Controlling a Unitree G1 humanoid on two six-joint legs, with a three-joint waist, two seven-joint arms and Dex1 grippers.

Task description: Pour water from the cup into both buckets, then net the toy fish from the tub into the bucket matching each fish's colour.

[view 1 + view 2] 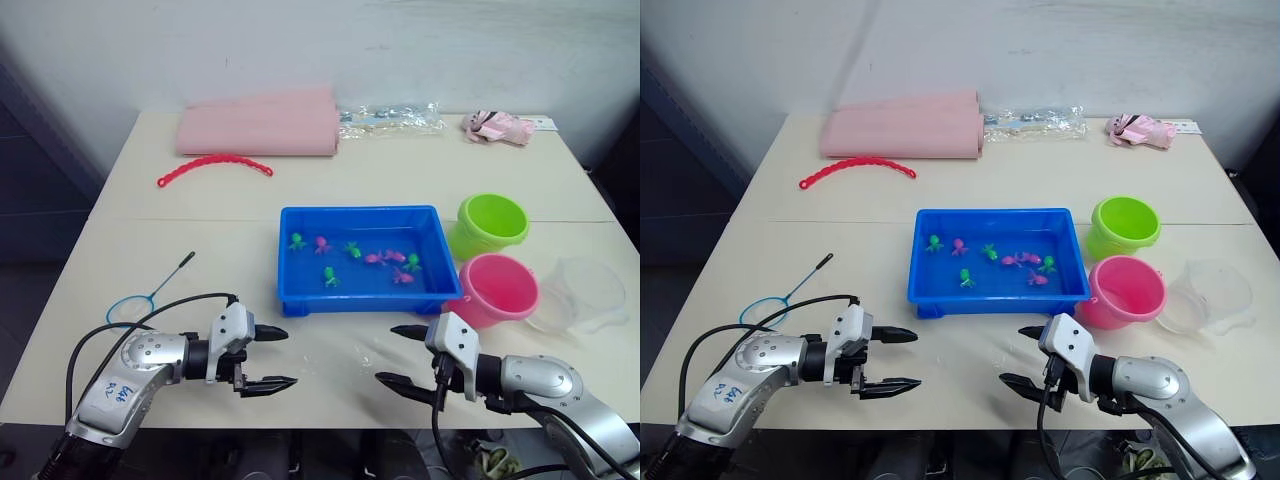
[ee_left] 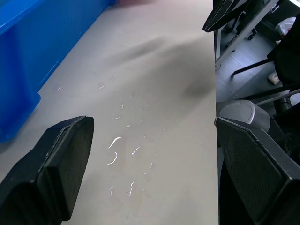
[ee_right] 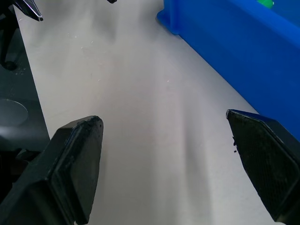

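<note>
Two pincers hover wide apart and empty over the counter point(image 1: 200, 270): the left pincer point(image 1: 278, 358) with the net point(image 1: 131, 309) at its 9 o'clock, the right pincer point(image 1: 403, 357) with the blue tub point(image 1: 366, 296) at its 12, buckets point(image 1: 497, 289) at 2, cup point(image 1: 583, 295) at 3.

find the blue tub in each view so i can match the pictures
Left eye view: blue tub sits mid-table, left of the green bucket and pink bucket.
Right eye view: tub's front wall again sits mid-table, just left of both buckets.
Left wrist view: its blue wall runs beyond that arm's open jaws.
Right wrist view: its blue wall crosses diagonally.
Shared landmark: the tub's front corner.
</note>
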